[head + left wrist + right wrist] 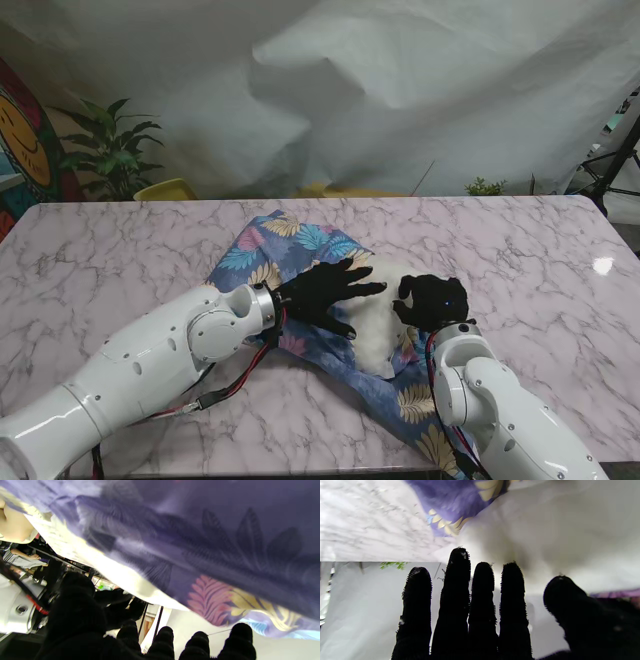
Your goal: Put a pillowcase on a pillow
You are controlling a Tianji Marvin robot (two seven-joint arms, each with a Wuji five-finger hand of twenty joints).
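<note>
Pillowcase (290,250) — blue-violet cloth printed with large leaves in yellow, pink and pale blue — lies rumpled near the middle of the marble-patterned table (110,255), running from the far left of centre toward the near edge by the right arm. The pillow (380,320) is white, soft and puffy; only a patch of it shows, lying on the cloth between the two hands. How far it sits inside the case cannot be told from above.

Left hand (325,292), in a black knit glove, is held above the cloth and pillow edge with fingers spread apart; nothing visibly pinched. In its wrist view the fingertips (240,635) stand separate, with the pillowcase (200,555) draped close over the lens and blurred. Right hand (432,300), also black-gloved, rests on the pillow's right side; from the stand it looks curled, yet its wrist view shows the fingers (456,600) straight and side by side, thumb apart, in front of the white pillow (545,530). Whether it grips any fabric — cannot tell.

Cloth is thin and creased; glove surface fuzzy. White draped sheet (400,90) hangs behind the table, potted plant (110,150) at far left.
</note>
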